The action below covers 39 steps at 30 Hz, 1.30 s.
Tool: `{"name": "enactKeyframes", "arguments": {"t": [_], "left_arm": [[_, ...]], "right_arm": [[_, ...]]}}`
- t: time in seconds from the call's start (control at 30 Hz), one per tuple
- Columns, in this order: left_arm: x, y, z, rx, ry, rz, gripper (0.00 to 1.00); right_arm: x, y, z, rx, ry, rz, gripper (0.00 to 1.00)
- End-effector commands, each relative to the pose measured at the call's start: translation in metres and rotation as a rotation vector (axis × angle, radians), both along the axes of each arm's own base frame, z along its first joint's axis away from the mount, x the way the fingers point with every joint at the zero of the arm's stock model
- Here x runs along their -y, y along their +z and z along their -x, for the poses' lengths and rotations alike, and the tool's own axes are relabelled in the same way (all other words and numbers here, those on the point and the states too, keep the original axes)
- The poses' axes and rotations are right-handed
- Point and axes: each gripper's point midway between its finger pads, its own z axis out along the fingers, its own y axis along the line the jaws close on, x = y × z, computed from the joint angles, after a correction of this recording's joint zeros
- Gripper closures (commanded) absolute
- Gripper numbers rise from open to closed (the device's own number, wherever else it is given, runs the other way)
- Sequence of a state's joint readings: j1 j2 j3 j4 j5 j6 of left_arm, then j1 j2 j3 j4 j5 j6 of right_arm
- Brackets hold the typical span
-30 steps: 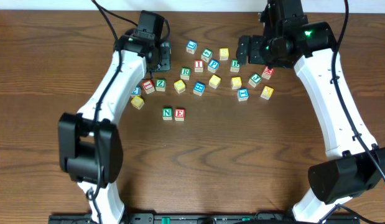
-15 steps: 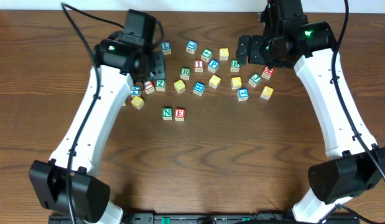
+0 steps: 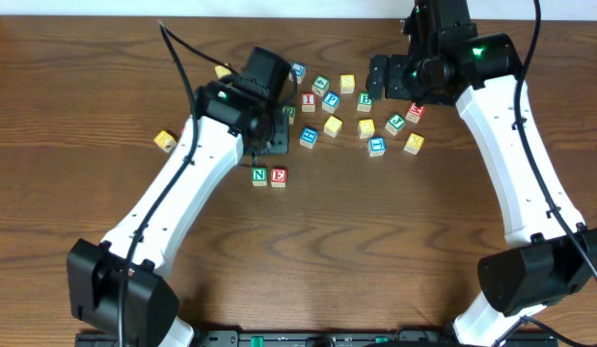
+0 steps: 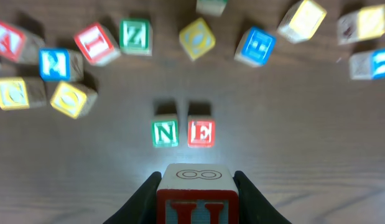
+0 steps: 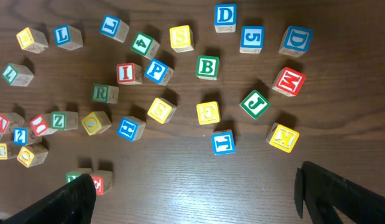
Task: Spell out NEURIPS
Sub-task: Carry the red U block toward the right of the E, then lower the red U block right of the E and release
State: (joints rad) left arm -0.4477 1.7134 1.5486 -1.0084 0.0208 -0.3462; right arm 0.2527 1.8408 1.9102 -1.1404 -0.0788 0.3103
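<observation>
Closest to the left wrist camera, the left fingers (image 4: 139, 202) were clamped on a small wooden cube with a red letter (image 4: 197, 198), one dark finger pressed against each side. Only two upright red strokes of the letter showed before the frame edge cut it off, so it could not be read in full. The cube's top face carried a thin oval outline.

Just beyond it on the dark wooden tabletop (image 4: 292, 155) stood the green N cube (image 4: 165, 133) and the red E cube (image 4: 201, 132), small and wooden like the rest. They sat side by side with a narrow gap, N on the left, both letters upright. The held cube sat roughly in line with the E. Farther off lay a loose scatter of other lettered cubes, among them a green Z cube (image 4: 135, 34).

From overhead, the left arm lay across the near edge of that scatter and hid the held cube. The green R cube (image 5: 102, 93), red I cube (image 5: 127, 73) and blue P cube (image 5: 158, 71) lay near one another within the scatter, well apart from N and E. The yellow S cube (image 5: 181, 37) sat just past the P. One yellow cube (image 3: 164, 141) sat off to the left.

The right fingers (image 5: 68, 199) were spread wide and held nothing, hovering above the far right part of the scatter.
</observation>
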Motion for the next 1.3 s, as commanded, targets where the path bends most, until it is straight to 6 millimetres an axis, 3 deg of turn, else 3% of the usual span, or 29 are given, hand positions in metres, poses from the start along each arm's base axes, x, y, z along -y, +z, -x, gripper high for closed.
{"name": "enactKeyframes", "arguments": {"t": [0.0, 0.4, 0.77, 0.9, 1.27], "left_arm": [[0.005, -0.016, 0.01, -0.037, 0.009, -0.009, 0.77], [0.033, -0.057, 0.031, -0.053, -0.031, -0.003, 0.77], [0.054, -0.076, 0.029, -0.001, -0.074, 0.029, 0.77], [0.059, -0.088, 0.028, -0.012, -0.079, 0.024, 0.77], [0.067, -0.124, 0.023, -0.047, -0.085, -0.008, 0.77]], "right_arm": [[-0.002, 0.004, 0.001, 0.007, -0.005, -0.006, 0.01], [0.008, 0.004, -0.002, 0.015, 0.005, 0.012, 0.01], [0.076, 0.001, -0.009, -0.018, -0.144, -0.017, 0.01], [0.092, -0.001, -0.006, -0.037, -0.18, -0.015, 0.01], [0.094, -0.003, -0.002, -0.055, -0.185, -0.012, 0.01]]}}
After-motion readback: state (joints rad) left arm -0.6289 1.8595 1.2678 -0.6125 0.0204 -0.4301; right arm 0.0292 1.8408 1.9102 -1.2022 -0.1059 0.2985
